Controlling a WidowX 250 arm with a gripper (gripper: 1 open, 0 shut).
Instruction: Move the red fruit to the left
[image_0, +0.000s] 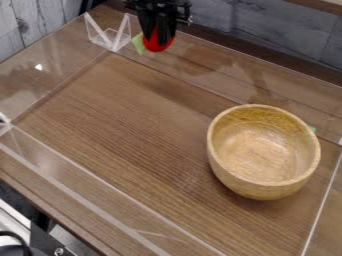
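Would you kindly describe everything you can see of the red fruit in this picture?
The red fruit is small, round and glossy, like plastic, with a pale green leaf on its left side. It sits at the far edge of the wooden table, near the top of the view, directly under the black pincer, whose fingers close around its upper part. Whether it rests on the table or hangs just above cannot be told. It is far from the wooden bowl.

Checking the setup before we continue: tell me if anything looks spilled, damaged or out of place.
Nothing stands out. The wooden bowl sits upright and empty on the table, and the tool holds the red fruit near the far edge. No spills or damage show.
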